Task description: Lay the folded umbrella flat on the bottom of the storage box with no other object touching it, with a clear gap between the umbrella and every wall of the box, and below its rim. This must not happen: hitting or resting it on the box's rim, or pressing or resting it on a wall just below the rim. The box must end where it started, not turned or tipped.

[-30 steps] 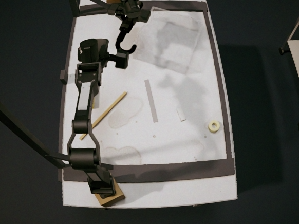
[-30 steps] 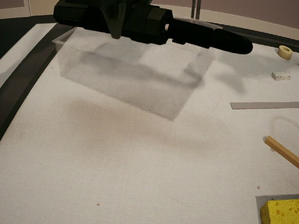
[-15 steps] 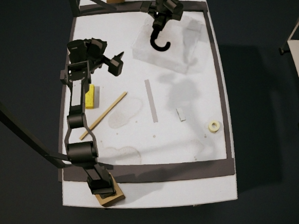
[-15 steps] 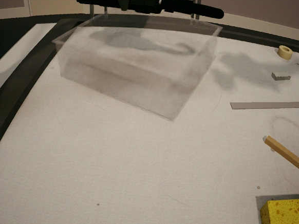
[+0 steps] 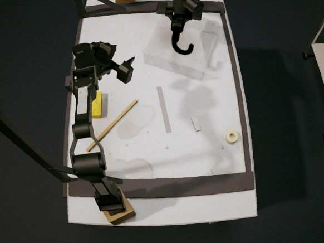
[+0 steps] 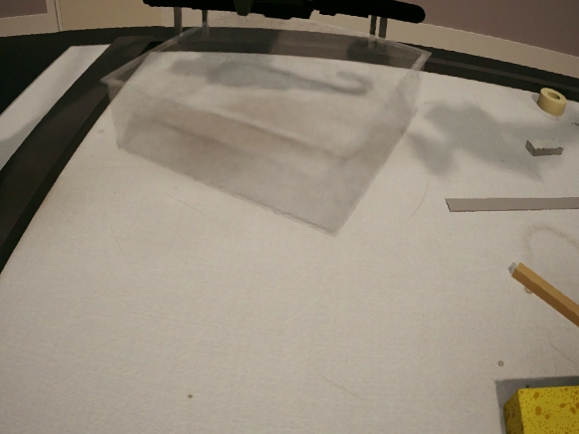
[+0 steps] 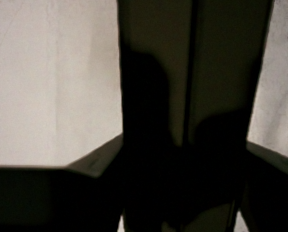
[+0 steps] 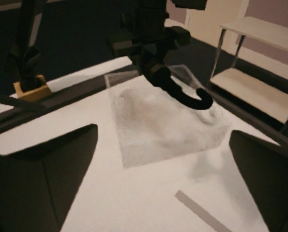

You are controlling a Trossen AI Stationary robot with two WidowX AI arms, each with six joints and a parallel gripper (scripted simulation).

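Observation:
The folded black umbrella (image 5: 177, 40) with a hooked handle hangs in the air over the clear storage box (image 5: 181, 48). My left gripper (image 5: 178, 25) is shut on its body and holds it above the rim. In the exterior view the umbrella (image 6: 368, 7) lies level above the box (image 6: 269, 129), and its shadow falls on the box floor. The left wrist view shows the dark umbrella body (image 7: 190, 100) close up. My right gripper (image 5: 128, 67) is open and empty, well to the side of the box. In its wrist view I see the umbrella (image 8: 182, 92) over the box (image 8: 165, 120).
A yellow sponge (image 5: 97, 105), a wooden stick (image 5: 112, 125), a grey strip (image 5: 163, 109), a small grey block (image 5: 196, 124) and a tape roll (image 5: 231, 136) lie on the table, away from the box. A dark border frames the mat.

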